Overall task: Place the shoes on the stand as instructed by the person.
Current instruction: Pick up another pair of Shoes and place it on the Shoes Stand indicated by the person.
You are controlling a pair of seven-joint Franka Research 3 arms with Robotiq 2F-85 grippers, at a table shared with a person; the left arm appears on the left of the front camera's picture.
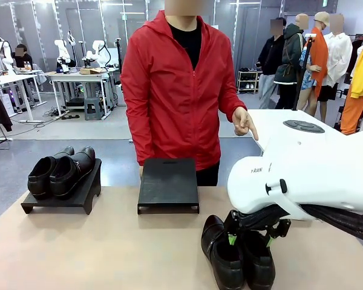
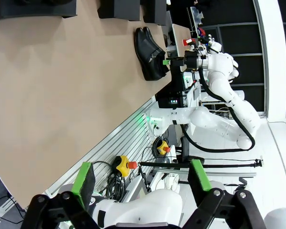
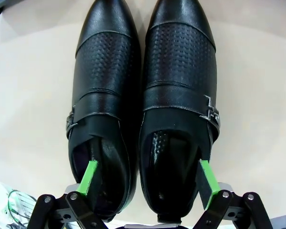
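A pair of glossy black shoes (image 1: 236, 257) lies side by side at the table's near right. My right gripper (image 1: 249, 240) is down over their heel ends, open. In the right wrist view one green finger (image 3: 89, 177) reaches into the left shoe (image 3: 105, 95) and the other finger (image 3: 206, 183) stands just inside the right shoe's (image 3: 181, 95) outer wall. Another pair of shoes (image 1: 60, 170) rests on the left stand (image 1: 85, 196). The middle stand (image 1: 168, 181) is bare. The person (image 1: 175, 90) points a finger (image 1: 253, 132) downward. My left gripper (image 2: 140, 183) hangs open off the table, holding nothing.
The left wrist view shows the tan table (image 2: 62, 86) sideways, with the near pair of shoes (image 2: 150, 52) and the right arm (image 2: 219, 95) beyond it. Open tabletop lies in front of both stands. More people stand far behind on the right.
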